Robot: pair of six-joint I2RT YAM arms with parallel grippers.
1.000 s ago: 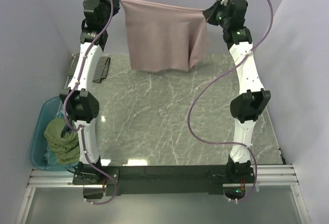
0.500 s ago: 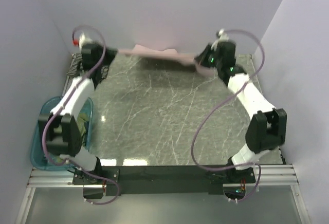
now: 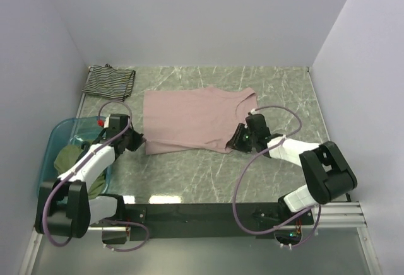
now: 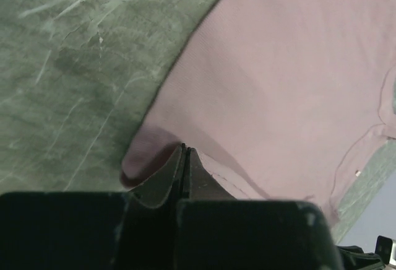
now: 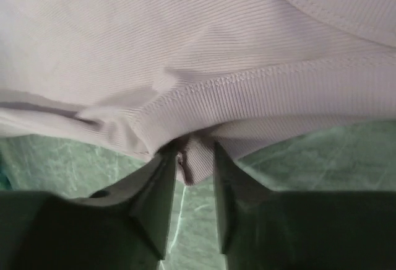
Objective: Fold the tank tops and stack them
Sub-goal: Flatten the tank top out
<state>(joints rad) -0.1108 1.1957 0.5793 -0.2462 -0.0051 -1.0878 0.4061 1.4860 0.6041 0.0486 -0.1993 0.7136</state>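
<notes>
Broadly, the dark marble table [image 3: 189, 177] fills the middle of the top view. Spread flat across its centre lies the dusty pink tank top [image 3: 189, 120], hem side toward the left of the frame and neckline and straps toward the right, with a few shallow wrinkles along its lower edge.

At the left edge of the frame stands the translucent blue tub [image 3: 52, 141], off the table's side. The olive-green tank top [image 3: 74, 164] is crumpled inside it, partly behind the left arm.

In the upper left corner of the table lies the black-and-white striped tank top [image 3: 108, 81], folded into a small rectangle and well apart from the pink one.

The left gripper [image 3: 137, 141] sits low at the pink top's lower left corner. In its wrist view the fingers are pressed tight together, with that corner of cloth bunched up at their tips, pinched between them.

The right gripper [image 3: 235, 141] lies at the lower right corner of the pink top. Its fingers [image 5: 154, 189] stand partly apart, a small fold of the ribbed edge sitting loosely in the gap.
</notes>
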